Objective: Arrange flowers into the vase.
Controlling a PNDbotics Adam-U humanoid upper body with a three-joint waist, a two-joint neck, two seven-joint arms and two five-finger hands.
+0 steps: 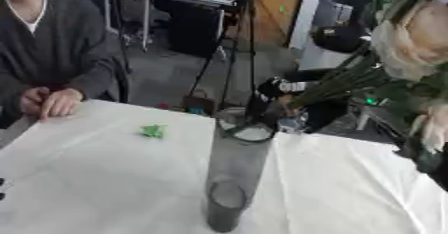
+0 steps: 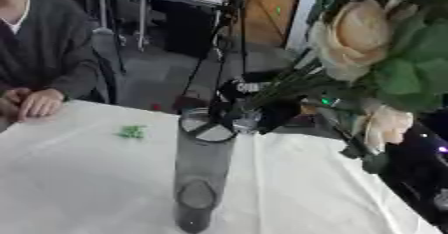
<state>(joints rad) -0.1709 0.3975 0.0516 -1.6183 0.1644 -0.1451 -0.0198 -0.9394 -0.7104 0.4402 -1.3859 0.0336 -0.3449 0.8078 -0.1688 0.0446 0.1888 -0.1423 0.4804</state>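
We held the flowers [image 2: 367, 43] in our right hand [image 2: 262, 109], though its dark fingers [image 2: 282, 113], curled round the stems, were hard to make out. The stem tips touched the rim of the glass vase [image 2: 199, 173], which stood on the table [image 2: 87, 188] below them. Only the left eye view showed dark fingertips [image 1: 3, 188] at its left edge, their state unreadable.
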